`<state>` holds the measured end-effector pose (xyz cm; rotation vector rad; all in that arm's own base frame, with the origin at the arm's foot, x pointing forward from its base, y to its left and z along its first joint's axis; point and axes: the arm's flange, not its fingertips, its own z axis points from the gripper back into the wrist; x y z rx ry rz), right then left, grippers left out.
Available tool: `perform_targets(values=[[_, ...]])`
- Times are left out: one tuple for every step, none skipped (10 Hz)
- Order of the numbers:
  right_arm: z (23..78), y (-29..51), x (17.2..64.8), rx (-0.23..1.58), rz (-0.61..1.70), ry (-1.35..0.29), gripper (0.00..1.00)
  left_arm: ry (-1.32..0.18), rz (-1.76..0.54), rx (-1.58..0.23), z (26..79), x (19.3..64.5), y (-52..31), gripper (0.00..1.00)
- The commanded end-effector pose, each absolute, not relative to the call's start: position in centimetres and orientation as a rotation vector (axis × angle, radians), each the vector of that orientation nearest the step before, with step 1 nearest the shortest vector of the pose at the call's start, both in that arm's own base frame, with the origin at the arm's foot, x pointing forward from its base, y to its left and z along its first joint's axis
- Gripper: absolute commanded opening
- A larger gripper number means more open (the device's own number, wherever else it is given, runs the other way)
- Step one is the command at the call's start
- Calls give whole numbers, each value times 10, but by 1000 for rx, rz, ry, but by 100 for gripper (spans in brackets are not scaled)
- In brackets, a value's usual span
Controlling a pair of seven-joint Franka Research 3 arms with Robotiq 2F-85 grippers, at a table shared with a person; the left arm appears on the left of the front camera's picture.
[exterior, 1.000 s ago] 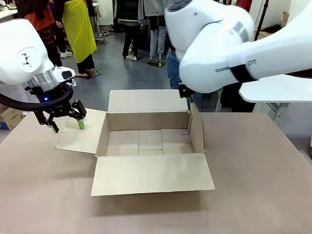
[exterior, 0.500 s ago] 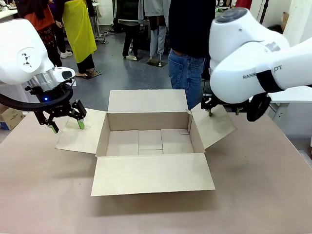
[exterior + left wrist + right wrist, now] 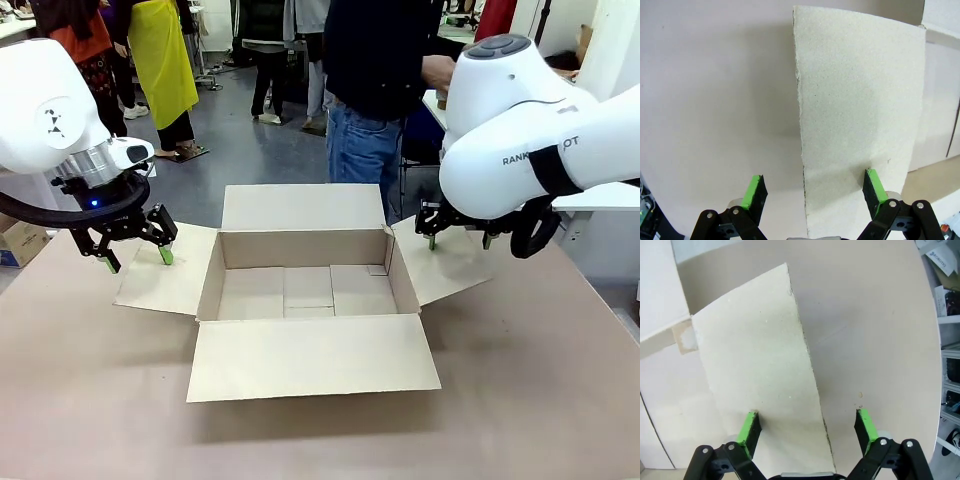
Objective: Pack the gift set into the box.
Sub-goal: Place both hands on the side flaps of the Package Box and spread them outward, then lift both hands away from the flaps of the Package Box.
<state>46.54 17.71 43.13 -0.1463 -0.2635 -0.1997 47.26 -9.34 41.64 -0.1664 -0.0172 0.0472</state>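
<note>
**Four flaps laid open on the large brown corrugated cardboard box (image 3: 310, 290), both grippers spread wide at its sides**

The box sits in the middle of a plain beige table (image 3: 530, 400), its open top facing up and its cardboard bottom panels in view. Its near flap (image 3: 310, 355) sticks out above the table towards the robot. The far flap (image 3: 300, 205) lies out on the opposite side, and the left flap (image 3: 165, 275) and right flap (image 3: 445, 270) splay outward.

Beyond the box's far side lies a grey workshop floor (image 3: 230, 150). A person in a dark top and blue jeans (image 3: 375, 60) stands there just behind the box, one hand (image 3: 437, 70) raised beside the right arm's white housing. Further back stand other people (image 3: 160, 60). A small cardboard carton (image 3: 20, 240) rests on the floor, well left of the box.

The left gripper (image 3: 137, 259) points down over the left flap's outer edge with its jaws wide and nothing held. In its wrist view that edge runs between the fingers (image 3: 752, 192). The right gripper (image 3: 460, 240) hangs over the right flap, likewise wide and holding nothing, one pad above the flap and one above bare table. Contact with either flap cannot be told.
</note>
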Motion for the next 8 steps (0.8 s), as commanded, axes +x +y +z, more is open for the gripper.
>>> perform_targets(values=[[435,177,467,-179,-222,-280,100,-26,55,-149,417,471,-93,100],[435,177,467,-179,-222,-280,100,-26,55,-149,417,471,-93,100],[435,177,467,-179,-222,-280,100,-26,55,-149,417,471,-93,100],[435,177,467,-179,-222,-280,100,-26,55,-149,417,471,-93,100],[435,177,467,-179,-222,-280,100,-26,55,-149,417,471,-93,100],[435,177,467,-179,-222,-280,100,-26,55,-149,417,471,-93,100],[435,177,467,-179,-222,-280,100,-26,55,-149,417,471,-93,100],[435,177,467,-179,-222,-280,100,-26,55,-149,417,471,-93,100]])
